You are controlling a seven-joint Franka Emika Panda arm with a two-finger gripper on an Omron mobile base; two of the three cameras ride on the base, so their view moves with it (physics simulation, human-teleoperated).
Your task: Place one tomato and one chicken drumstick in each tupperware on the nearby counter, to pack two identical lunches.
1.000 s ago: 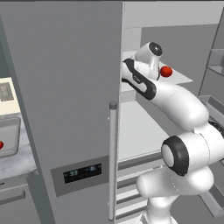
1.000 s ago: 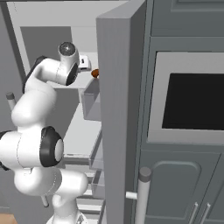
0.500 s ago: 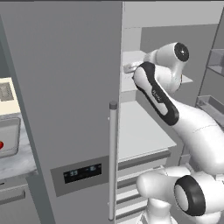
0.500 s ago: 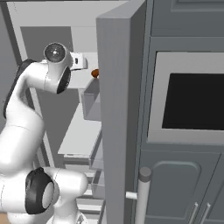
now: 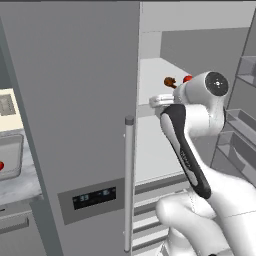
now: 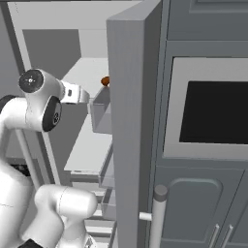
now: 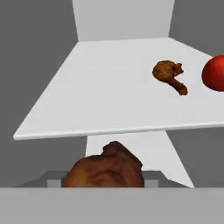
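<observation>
A brown chicken drumstick sits right at the bottom of the hand view, in front of and just below the fridge shelf's edge, with my gripper shut on it; the fingertips are hidden behind it. A second drumstick and a red tomato lie on the white shelf beyond. From the left base view this pair, drumstick and tomato, is just behind my hand. A grey tupperware with a tomato in it stands on the marbled counter far left.
The closed fridge door with its vertical handle stands between my arm and the counter. Door bins hang on the right side of the fridge. A wall oven is to the right. A cream wall is behind the tupperware.
My hand has come down and back from above the shelf to its front edge, and the elbow has swung down. The jaws have narrowed a little.
</observation>
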